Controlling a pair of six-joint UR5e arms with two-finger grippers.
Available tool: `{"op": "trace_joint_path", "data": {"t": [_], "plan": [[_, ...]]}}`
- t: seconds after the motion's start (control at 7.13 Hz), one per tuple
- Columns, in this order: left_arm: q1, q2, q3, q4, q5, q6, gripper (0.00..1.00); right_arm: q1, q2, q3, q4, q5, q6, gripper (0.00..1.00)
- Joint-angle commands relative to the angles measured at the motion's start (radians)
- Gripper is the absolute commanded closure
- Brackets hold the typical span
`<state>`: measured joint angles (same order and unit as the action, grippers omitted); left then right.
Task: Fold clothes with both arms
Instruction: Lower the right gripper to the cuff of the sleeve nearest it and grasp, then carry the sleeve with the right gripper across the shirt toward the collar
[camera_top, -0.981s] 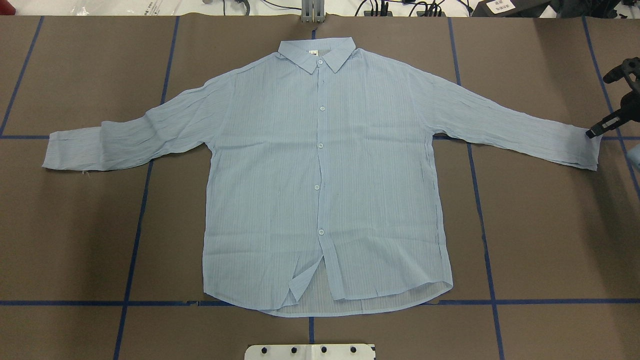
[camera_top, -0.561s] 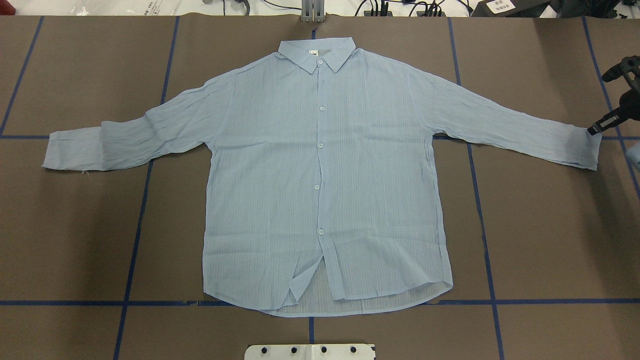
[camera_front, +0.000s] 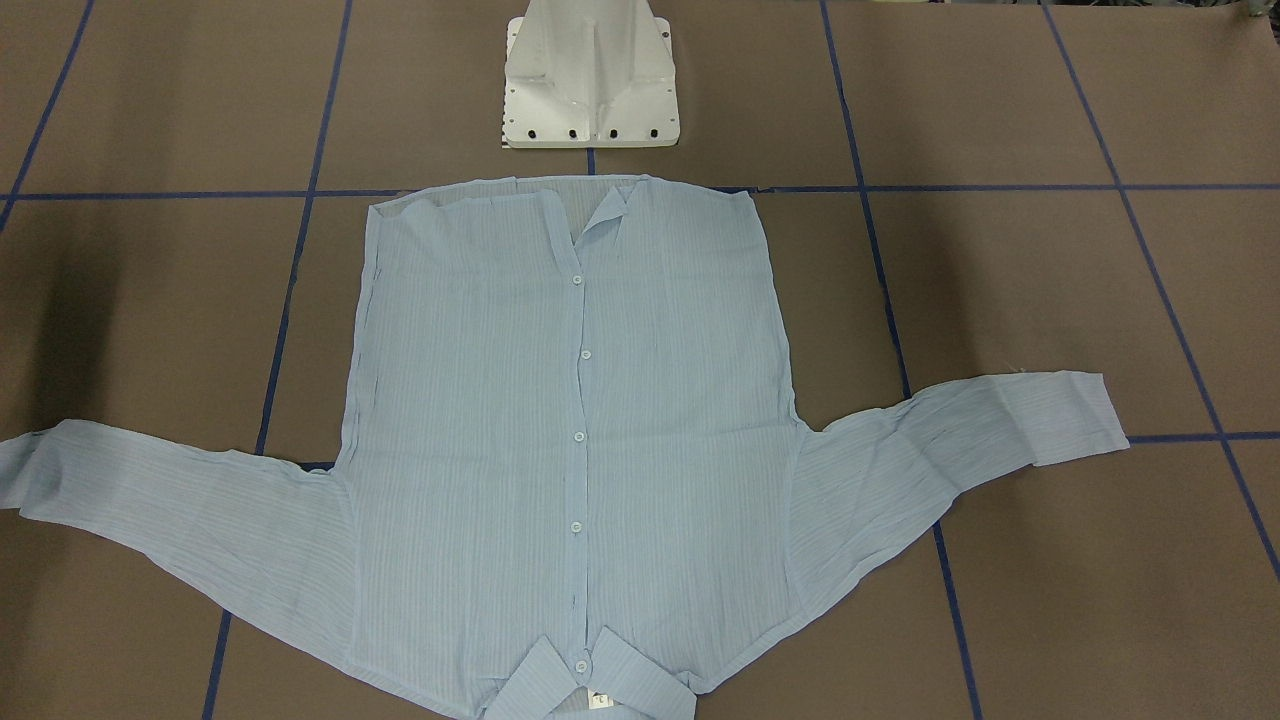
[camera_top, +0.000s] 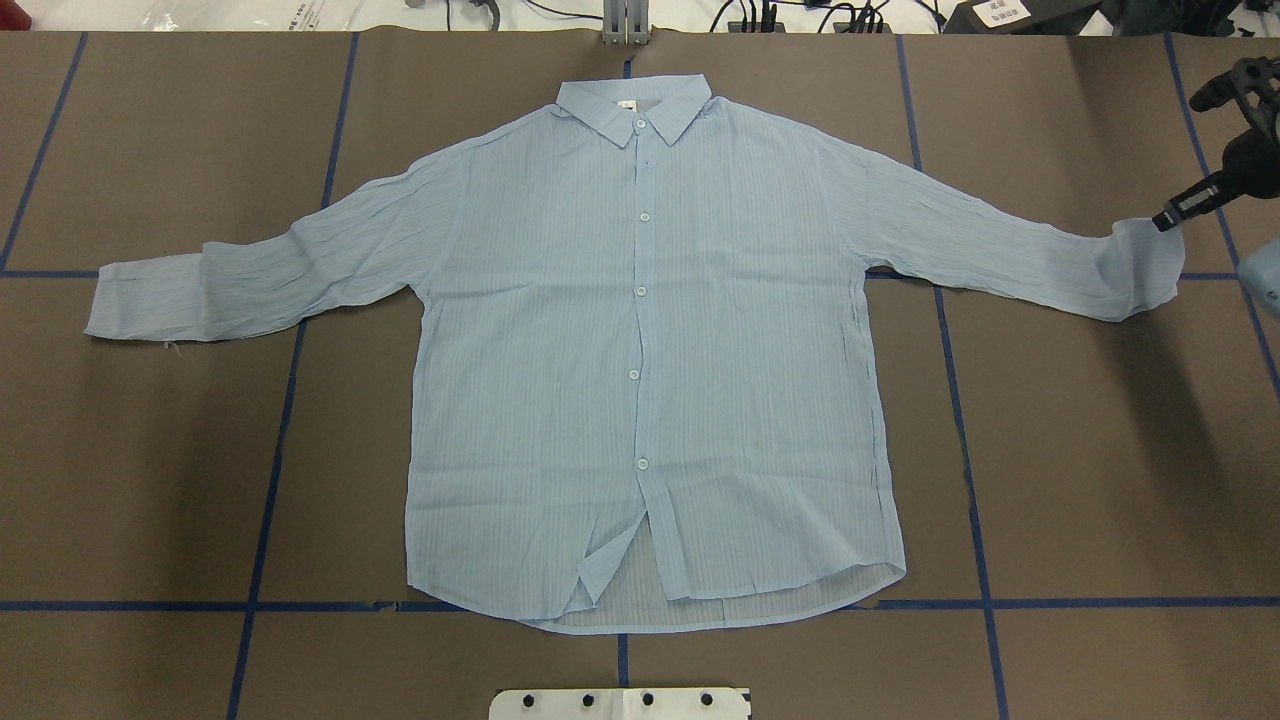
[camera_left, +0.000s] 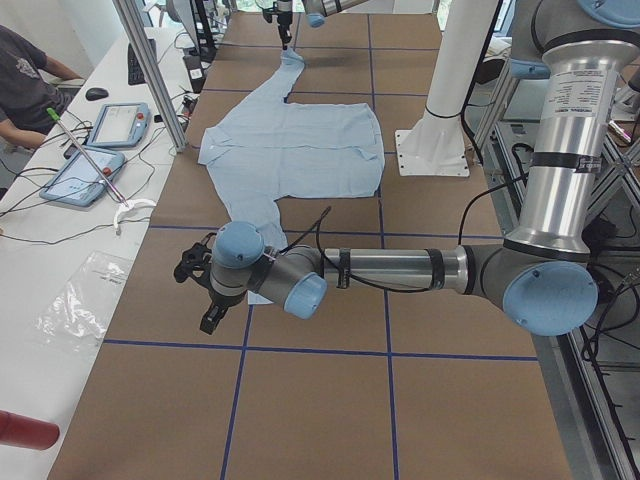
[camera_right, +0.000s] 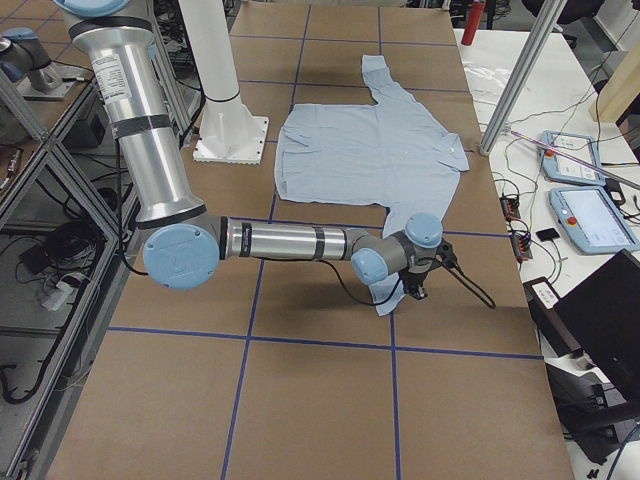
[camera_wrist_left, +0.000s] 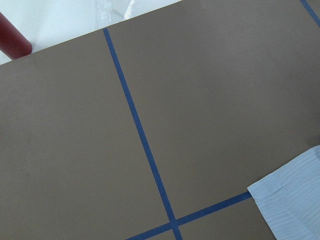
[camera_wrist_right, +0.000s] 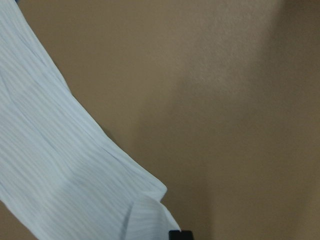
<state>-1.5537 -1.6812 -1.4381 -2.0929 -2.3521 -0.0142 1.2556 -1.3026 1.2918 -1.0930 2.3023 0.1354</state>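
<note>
Because a fold has to start from a flat garment, the shirt (camera_top: 640, 350) lies face up and spread on the table (camera_top: 1100, 450). Its hem is nearest the pedestal (camera_top: 620, 703) and its collar (camera_top: 633, 105) is on the side farthest from it. One sleeve stretches out to each side of the pedestal.

The right hand (camera_top: 1165, 215) is clamped on the cuff (camera_top: 1145, 265) of the sleeve on its own side. That cuff curls up off the table, probably so the sleeve can be carried in over the body.

The left hand (camera_left: 205, 295) hangs high just beyond the other cuff (camera_top: 125, 300), which lies flat and untouched. Whether its fingers are apart or together cannot be told.

By count there are one shirt, two sleeves, five white buttons (camera_top: 641, 291) showing, two arms, two hands and one pedestal.
</note>
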Motion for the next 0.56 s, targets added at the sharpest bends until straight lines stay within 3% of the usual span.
{"op": "trace_joint_path", "data": {"t": [0.0,0.28,0.42], "plan": [[0.000,0.000,0.007,-0.001,0.000,-0.001,0.00,-0.077,-0.001,0.165,-0.027,-0.009,0.287,1.00],[0.000,0.000,0.013,-0.001,0.002,-0.001,0.00,-0.192,0.054,0.263,-0.018,-0.065,0.587,1.00],[0.001,0.000,0.016,-0.001,0.002,0.000,0.00,-0.268,0.087,0.305,-0.018,-0.137,0.747,1.00]]}}
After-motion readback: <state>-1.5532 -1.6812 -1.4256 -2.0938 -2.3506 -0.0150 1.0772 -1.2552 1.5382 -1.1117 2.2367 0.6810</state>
